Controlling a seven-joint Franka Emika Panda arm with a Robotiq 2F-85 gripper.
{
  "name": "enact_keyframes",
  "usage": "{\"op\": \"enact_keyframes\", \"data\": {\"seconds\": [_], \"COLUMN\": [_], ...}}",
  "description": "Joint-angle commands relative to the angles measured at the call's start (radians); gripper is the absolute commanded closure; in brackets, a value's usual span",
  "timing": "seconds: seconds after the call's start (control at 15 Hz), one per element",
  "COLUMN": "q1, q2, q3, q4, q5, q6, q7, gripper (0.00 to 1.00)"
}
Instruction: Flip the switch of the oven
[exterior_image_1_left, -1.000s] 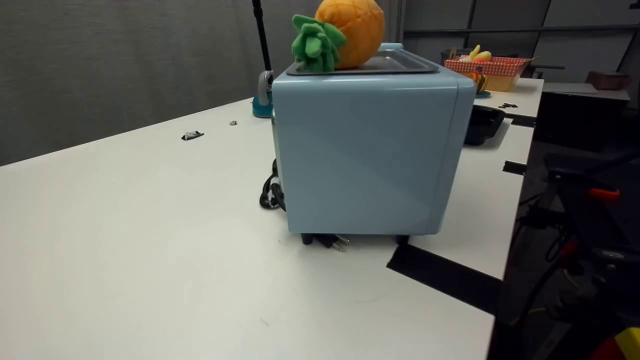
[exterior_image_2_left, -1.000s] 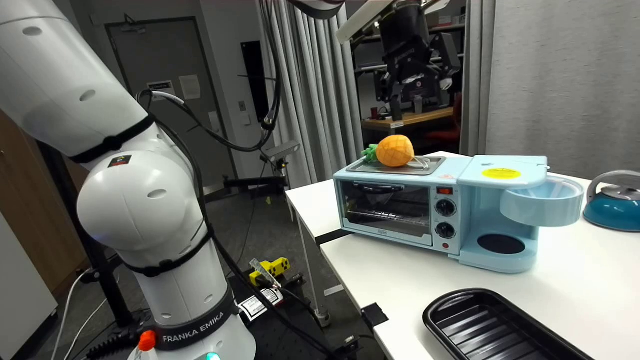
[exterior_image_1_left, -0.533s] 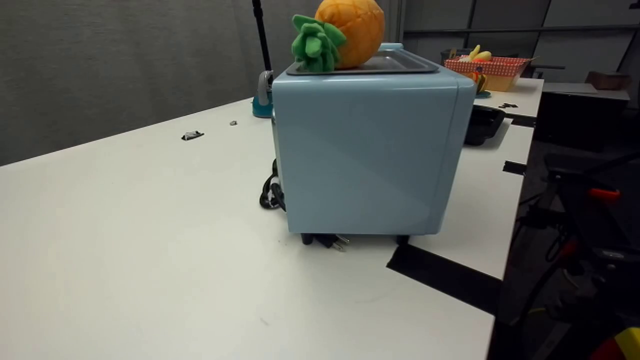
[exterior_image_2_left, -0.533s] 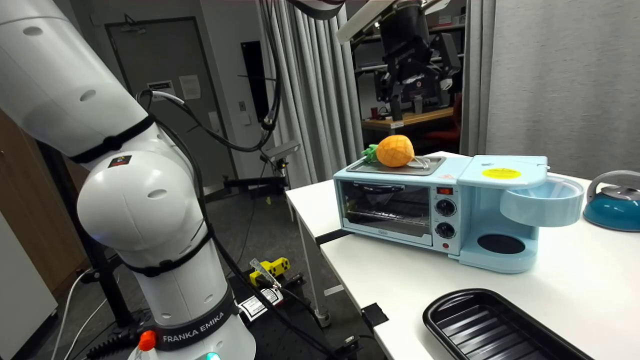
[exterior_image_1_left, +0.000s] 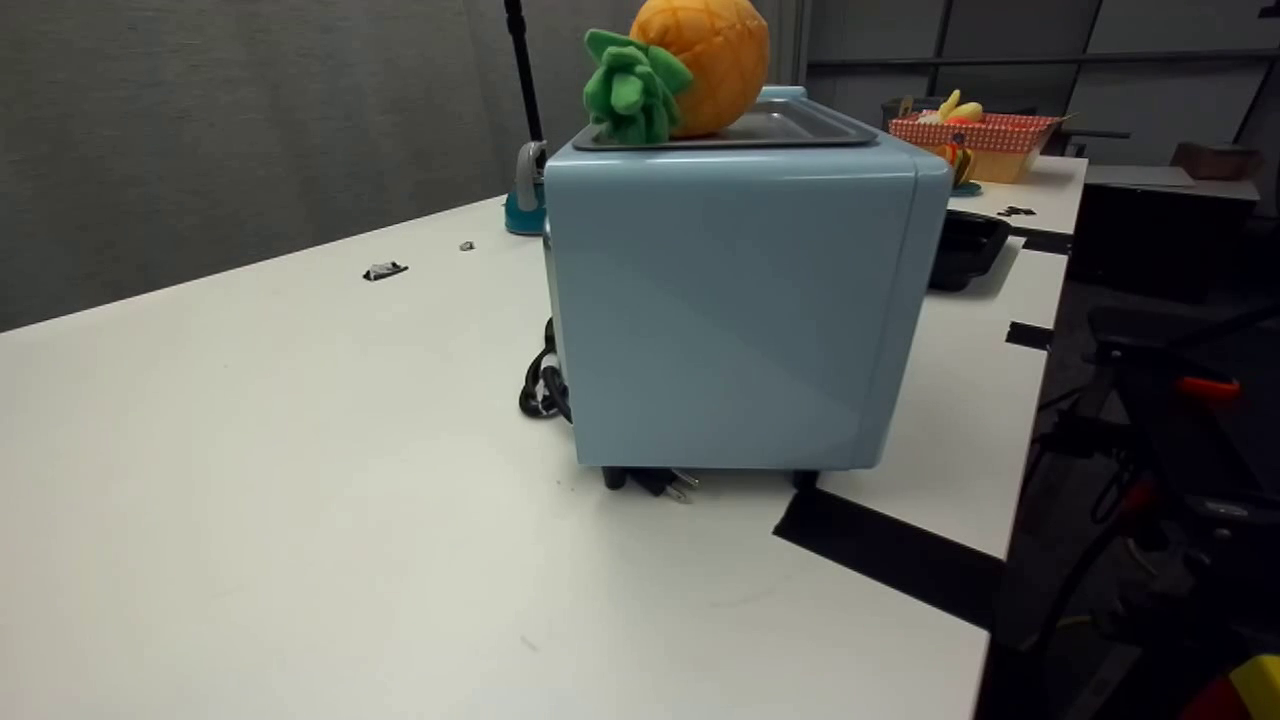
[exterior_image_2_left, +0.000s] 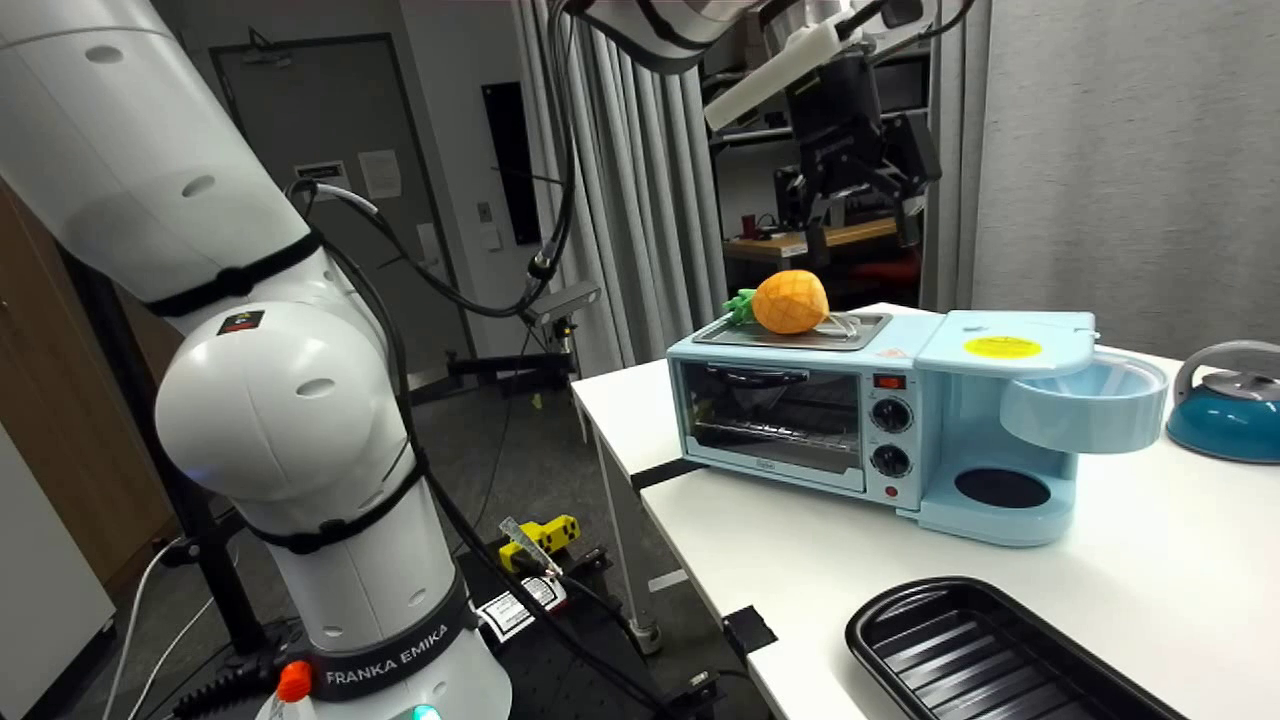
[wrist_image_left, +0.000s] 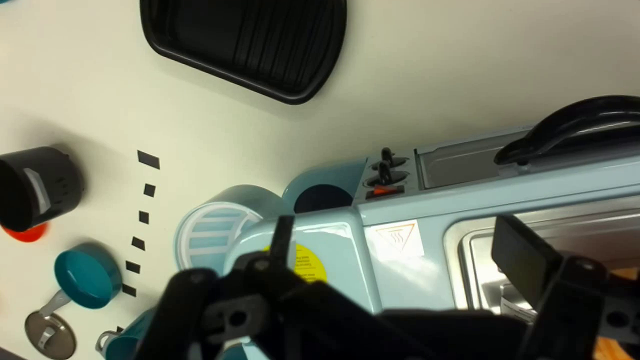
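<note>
The oven is a pale blue box with a glass door in an exterior view (exterior_image_2_left: 780, 415); its plain side shows in an exterior view (exterior_image_1_left: 740, 310). Its orange-red rocker switch (exterior_image_2_left: 889, 382) sits at the top of the front panel, above two black knobs (exterior_image_2_left: 890, 437). My gripper (exterior_image_2_left: 862, 243) is open and empty, in the air above the oven. In the wrist view the open fingers (wrist_image_left: 395, 225) spread over the oven top (wrist_image_left: 400, 280), with the switch (wrist_image_left: 384, 190) beyond them near the front edge. No finger touches the switch.
A plush pineapple (exterior_image_2_left: 790, 302) lies on the metal tray on the oven top. A side unit with lid (exterior_image_2_left: 1000, 340) and round cup adjoins the oven. A black pan (exterior_image_2_left: 1000, 650) lies in front; a teal kettle (exterior_image_2_left: 1230, 415) stands beyond. Cookware (wrist_image_left: 87, 275) shows in the wrist view.
The arm was still between the two earlier moments. Since then my gripper has moved right and slightly down in an exterior view, remaining open. The oven and other objects have not moved.
</note>
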Motion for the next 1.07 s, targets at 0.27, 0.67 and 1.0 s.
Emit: {"op": "enact_keyframes", "data": {"seconds": [0.27,0.67,1.0], "q1": [0.029,0.025,0.011], "q2": [0.054,0.020,0.016], "q3": [-0.006,-0.010,-0.026], "q4": [-0.053,-0.133,-0.189], "q5": [0.079,0.085,0.071], "q6": [0.023,0.034,0.080], "q7": [0.005,0.010,0.026], "gripper": [0.00,0.58,0.95]}}
